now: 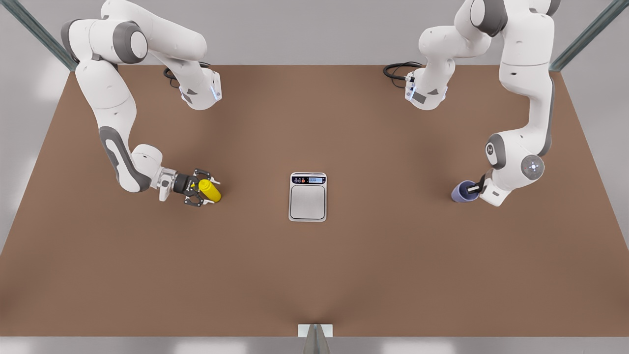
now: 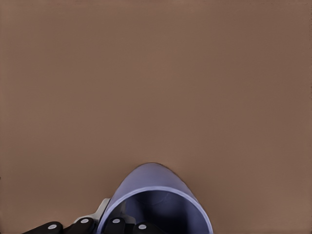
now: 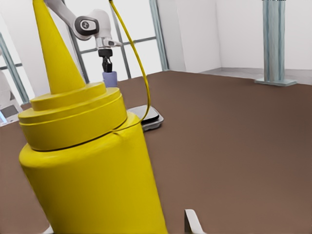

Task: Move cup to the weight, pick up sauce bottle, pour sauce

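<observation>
With our left gripper (image 1: 472, 188) fingers pinching the cup's (image 1: 463, 191) rim and our right gripper (image 1: 204, 191) fingers straddling the sauce bottle (image 1: 210, 191), both well apart from the weight (image 1: 308, 196) at mid-counter (image 1: 314, 275), a rim-only pinch risked tilting the cup in transit.

Yellow sauce bottle (image 1: 210, 191), lavender-blue cup (image 1: 463, 192)

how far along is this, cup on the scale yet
Not yet. The kitchen scale is bare. The left gripper pinches the lavender cup's rim, away from the scale. The right gripper brackets the yellow sauce bottle. Left: placing the cup, pouring.
</observation>
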You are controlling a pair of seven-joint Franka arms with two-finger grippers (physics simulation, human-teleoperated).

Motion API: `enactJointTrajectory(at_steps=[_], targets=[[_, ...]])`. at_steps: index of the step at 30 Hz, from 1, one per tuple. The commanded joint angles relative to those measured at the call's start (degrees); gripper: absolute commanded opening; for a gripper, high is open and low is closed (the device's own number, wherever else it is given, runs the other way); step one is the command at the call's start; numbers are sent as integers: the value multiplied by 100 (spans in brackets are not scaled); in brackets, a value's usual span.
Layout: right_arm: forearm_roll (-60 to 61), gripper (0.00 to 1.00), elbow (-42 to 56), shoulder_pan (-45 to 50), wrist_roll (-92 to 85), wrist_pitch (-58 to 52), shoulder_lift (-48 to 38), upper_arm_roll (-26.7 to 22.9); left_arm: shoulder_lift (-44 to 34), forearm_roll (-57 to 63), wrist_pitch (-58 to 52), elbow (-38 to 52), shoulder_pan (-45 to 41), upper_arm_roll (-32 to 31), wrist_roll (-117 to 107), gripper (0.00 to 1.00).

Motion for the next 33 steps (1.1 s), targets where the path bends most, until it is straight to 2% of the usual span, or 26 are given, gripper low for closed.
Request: enactJointTrajectory(at_steps=[1, 4, 8, 9, 12, 14, 17, 24, 33], targets=[[0, 68, -5, 0, 0, 0, 0, 0, -28, -151, -2, 18, 1, -10, -35, 21], [-9, 66, -6, -18, 0, 0, 0, 0, -318, -160, -353, 264, -17, -458, -729, 21], [-9, 62, -6, -44, 0, -26, -9, 0, -274, -160, -1109, 1169, -34, -1661, -2415, 21], [-9, 60, -6, -44, 0, -26, 0, 0, -195, -160, -1145, 1380, -332, -1882, -2908, 21], [0, 59, 3, -44, 0, -26, 0, 0, 218, -160, -1145, 1961, -1501, -1882, -4025, 21], [0, 59, 21, -35, 0, -26, 0, 0, 323, -168, -1118, 1987, -1924, -1891, -4280, 21], [0, 58, 21, -53, 9, -62, -9, 0, 859, -168, -1092, 2655, -2565, -1882, -5299, 21], [9, 58, 21, -70, 202, -220, -264, 0, 1922, -151, -1083, 4061, -3189, -1882, -6398, 21], [-9, 57, 302, -88, 571, -141, -774, -176, 2398, -142, -1039, 4378, -3479, -1882, -6679, 22]])
